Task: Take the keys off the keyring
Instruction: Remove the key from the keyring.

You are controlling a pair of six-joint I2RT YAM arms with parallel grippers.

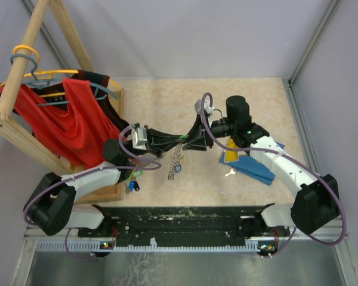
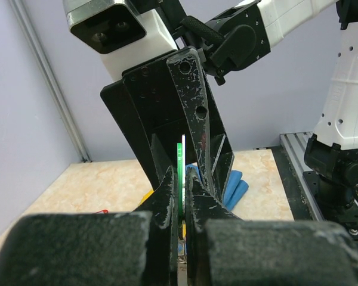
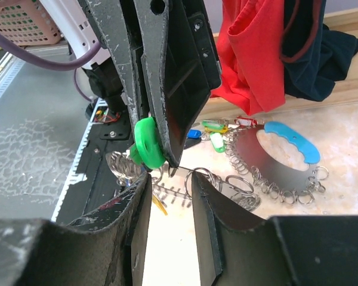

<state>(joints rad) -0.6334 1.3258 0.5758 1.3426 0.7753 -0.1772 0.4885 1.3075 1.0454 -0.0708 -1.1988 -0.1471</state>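
Note:
My left gripper [image 1: 173, 140] is shut on a key with a round green tag [image 3: 146, 143]; the tag shows edge-on between its fingers [image 2: 179, 156] in the left wrist view. The keyring [image 3: 274, 170] [image 1: 175, 159], a dark grey ring fringed with silver loops and with a blue grip, hangs below the two grippers. A thin wire link runs from the green key to its loops. My right gripper [image 3: 170, 177] faces the left one closely, jaws apart, with a small silver loop [image 3: 237, 185] just beyond its fingertips. More keys with green, blue and red tags [image 3: 217, 142] lie behind the ring.
A wooden rack [image 1: 12, 89] draped with a red garment [image 1: 65, 128] fills the left side. A folded blue cloth and a yellow card [image 1: 231, 156] lie under the right arm, with a loose key [image 1: 230, 173] beside them. Small tagged keys [image 1: 131, 186] sit by the left arm.

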